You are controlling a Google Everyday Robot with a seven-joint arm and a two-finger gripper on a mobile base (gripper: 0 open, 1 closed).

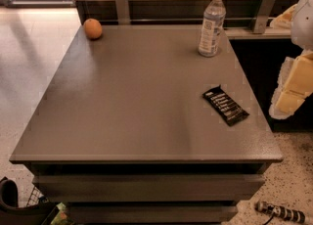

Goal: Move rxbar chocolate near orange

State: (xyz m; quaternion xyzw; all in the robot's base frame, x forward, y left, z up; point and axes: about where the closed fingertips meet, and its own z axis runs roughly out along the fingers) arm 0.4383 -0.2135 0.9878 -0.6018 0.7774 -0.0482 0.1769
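The rxbar chocolate (225, 105), a flat black wrapper with white lettering, lies at the right side of the grey table (132, 101), angled toward the front right. The orange (92, 28) sits at the table's far left corner. My gripper (292, 91), white with cream-yellow parts, hangs at the right edge of the view, off the table's right side, to the right of the bar and apart from it. It holds nothing that I can see.
A clear water bottle (212, 24) with a white cap stands upright at the far right of the table. A wooden wall with metal brackets (122, 5) runs behind the table. A dark counter stands to the right. Floor lies left and in front.
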